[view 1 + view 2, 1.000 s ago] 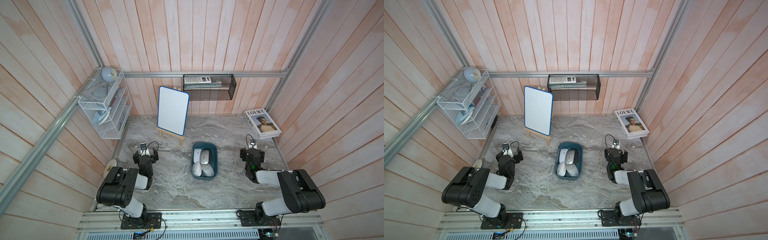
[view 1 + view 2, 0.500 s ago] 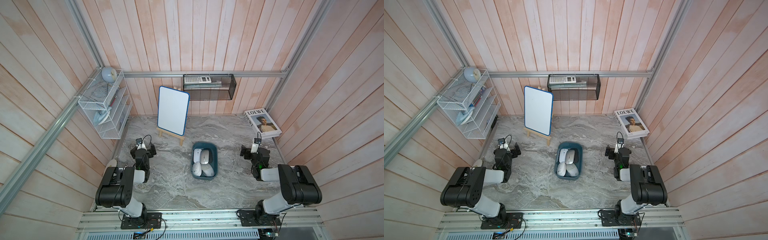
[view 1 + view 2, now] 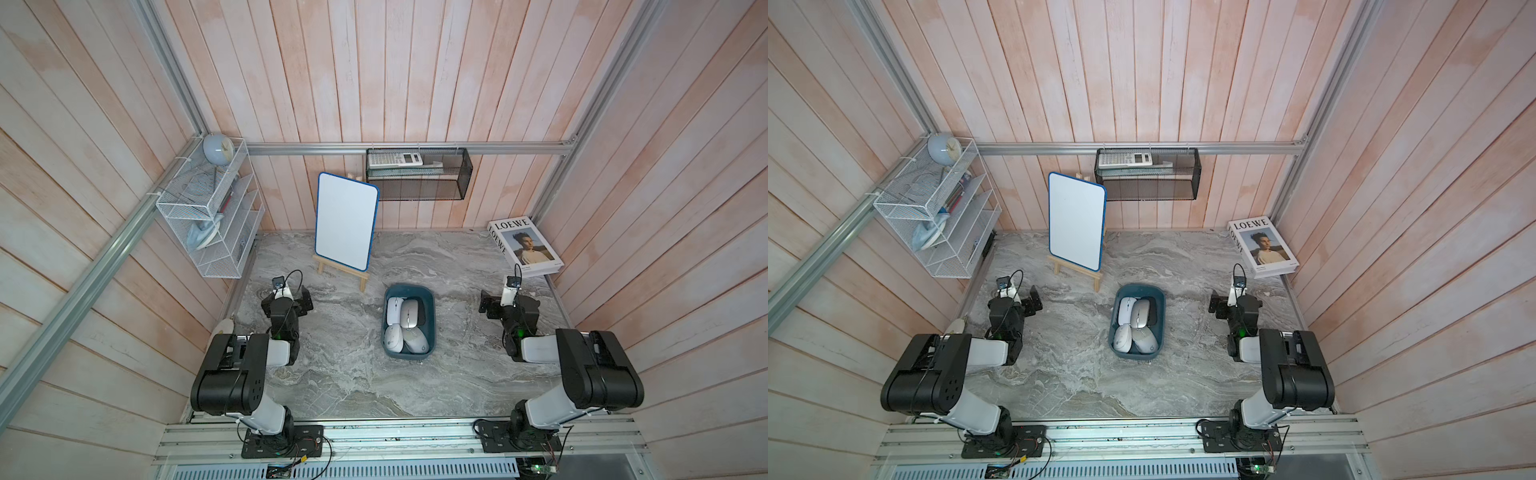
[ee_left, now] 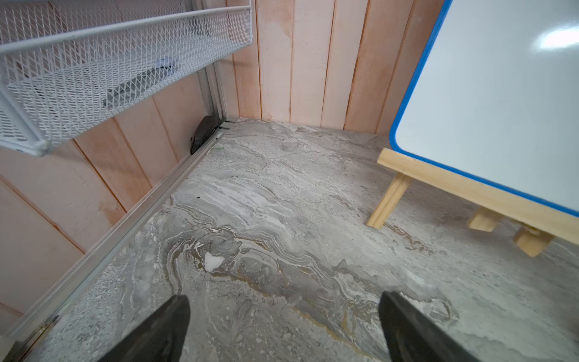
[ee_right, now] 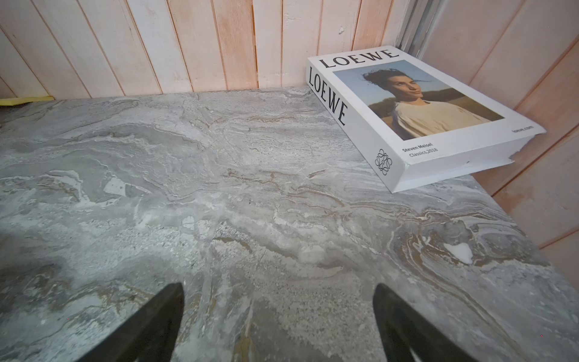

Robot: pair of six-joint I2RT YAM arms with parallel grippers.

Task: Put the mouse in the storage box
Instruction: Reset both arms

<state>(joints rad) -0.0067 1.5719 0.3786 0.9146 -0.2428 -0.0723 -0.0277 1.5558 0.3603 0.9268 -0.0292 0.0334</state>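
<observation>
I see pale pink plank walls (image 3: 374, 83) with an aluminium rail (image 3: 311, 148), a grey marbled tabletop (image 3: 353, 382), a white wire rack (image 3: 208, 232) far left, a black mesh basket (image 3: 419, 185) on the far wall, a whiteboard (image 3: 346, 224) on a wooden easel, and a LOEWE book (image 3: 525, 247) far right.

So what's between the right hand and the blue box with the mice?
Nothing: only bare marble tabletop separates the right hand from the storage box, as both top views show.

place: robot lab booth | signs: plank walls (image 3: 374, 83), aluminium frame (image 3: 332, 148), left arm (image 3: 232, 374), right arm (image 3: 594, 374)
</observation>
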